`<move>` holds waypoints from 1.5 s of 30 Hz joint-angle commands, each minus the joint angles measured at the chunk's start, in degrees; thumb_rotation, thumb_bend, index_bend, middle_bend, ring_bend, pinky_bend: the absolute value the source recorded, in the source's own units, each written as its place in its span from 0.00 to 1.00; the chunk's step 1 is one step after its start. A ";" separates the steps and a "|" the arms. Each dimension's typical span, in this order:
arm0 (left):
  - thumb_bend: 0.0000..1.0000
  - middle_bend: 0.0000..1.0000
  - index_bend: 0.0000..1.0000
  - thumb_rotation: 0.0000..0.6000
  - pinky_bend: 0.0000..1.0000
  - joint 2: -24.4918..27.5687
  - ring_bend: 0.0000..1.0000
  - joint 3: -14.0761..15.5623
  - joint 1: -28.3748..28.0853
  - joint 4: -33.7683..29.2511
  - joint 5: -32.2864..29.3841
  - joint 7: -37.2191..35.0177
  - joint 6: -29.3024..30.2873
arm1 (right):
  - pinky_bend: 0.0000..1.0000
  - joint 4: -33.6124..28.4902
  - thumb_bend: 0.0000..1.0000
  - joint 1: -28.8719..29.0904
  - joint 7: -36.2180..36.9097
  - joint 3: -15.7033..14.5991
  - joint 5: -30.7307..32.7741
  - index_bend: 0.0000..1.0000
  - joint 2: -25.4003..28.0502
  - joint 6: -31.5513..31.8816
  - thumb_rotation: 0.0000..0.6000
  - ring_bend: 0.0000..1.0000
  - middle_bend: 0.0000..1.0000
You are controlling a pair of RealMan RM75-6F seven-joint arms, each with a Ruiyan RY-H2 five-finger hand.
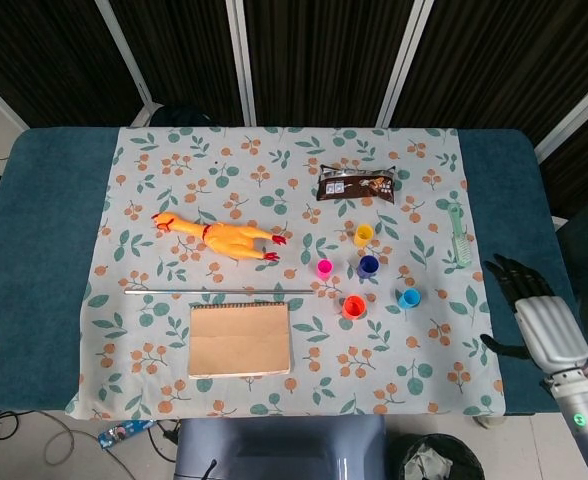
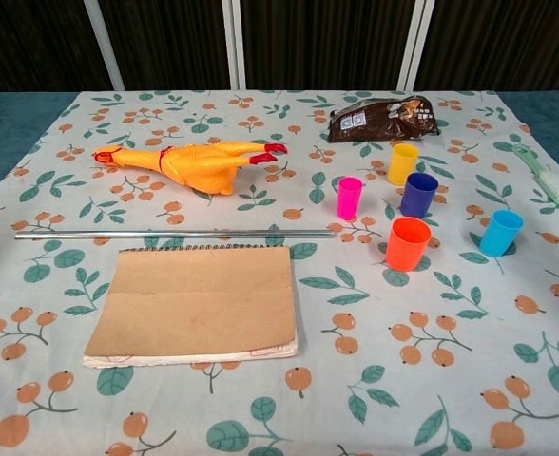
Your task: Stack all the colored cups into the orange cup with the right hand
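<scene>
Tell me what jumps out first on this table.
A bright rubber chicken lies left of centre on the floral tablecloth. Right of it stand five small cups, apart from one another, the orange cup nearest the front edge. The right hand hangs open off the cloth's right side, holding nothing.

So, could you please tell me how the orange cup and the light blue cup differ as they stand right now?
The orange cup looks wider and taller than the light blue cup. The orange cup stands close to the dark blue cup, nearer the table's middle; the light blue cup stands alone, nearer the right hand. Both are upright, mouth up, and apparently empty.
</scene>
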 commanded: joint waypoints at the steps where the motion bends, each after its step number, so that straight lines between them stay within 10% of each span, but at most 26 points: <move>1: 0.21 0.03 0.13 1.00 0.00 0.05 0.00 -0.04 -0.05 0.01 -0.10 -0.11 -0.14 | 0.11 -2.24 0.26 8.61 -4.68 4.60 7.96 0.06 0.71 -9.82 1.00 0.02 0.00; 21: 0.24 0.03 0.13 1.00 0.00 0.51 0.00 -0.59 -0.40 0.01 -1.32 -1.58 -1.21 | 0.09 9.45 0.26 28.40 -30.76 6.94 38.14 0.23 -22.67 -14.68 1.00 0.02 0.00; 45: 0.24 0.03 0.13 1.00 0.00 0.49 0.00 -0.95 -0.80 0.09 -2.24 -1.48 -1.91 | 0.09 24.93 0.28 35.43 -36.81 4.32 48.59 0.32 -35.07 -17.35 1.00 0.02 0.00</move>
